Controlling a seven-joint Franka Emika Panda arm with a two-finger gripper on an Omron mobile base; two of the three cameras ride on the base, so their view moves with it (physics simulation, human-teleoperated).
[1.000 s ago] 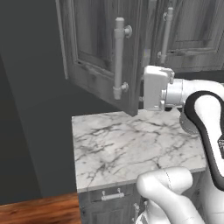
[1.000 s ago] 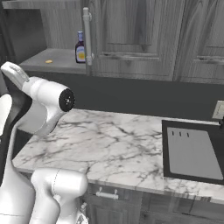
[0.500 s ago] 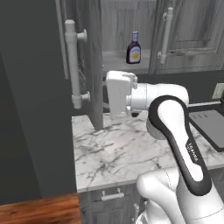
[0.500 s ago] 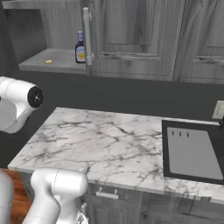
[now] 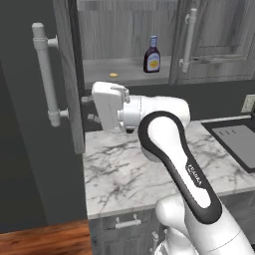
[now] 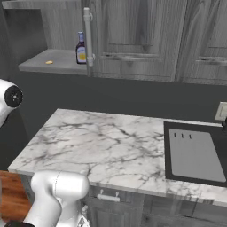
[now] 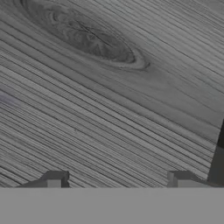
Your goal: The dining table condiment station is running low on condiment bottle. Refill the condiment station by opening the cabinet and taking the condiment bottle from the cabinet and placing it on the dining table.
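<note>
I see the condiment bottle (image 5: 152, 55) upright on the open cabinet's shelf (image 5: 127, 73), far side. My claw (image 7: 116, 181), spread and empty, faces the swung-out door (image 5: 69, 74); reaching carelessly, I risk clipping that door or toppling the bottle.

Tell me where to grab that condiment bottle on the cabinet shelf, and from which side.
Probably grip the condiment bottle across its wide lower body, coming straight in from the open front. It stands upright on the shelf beside the closed right door, so a level approach fits best.
</note>
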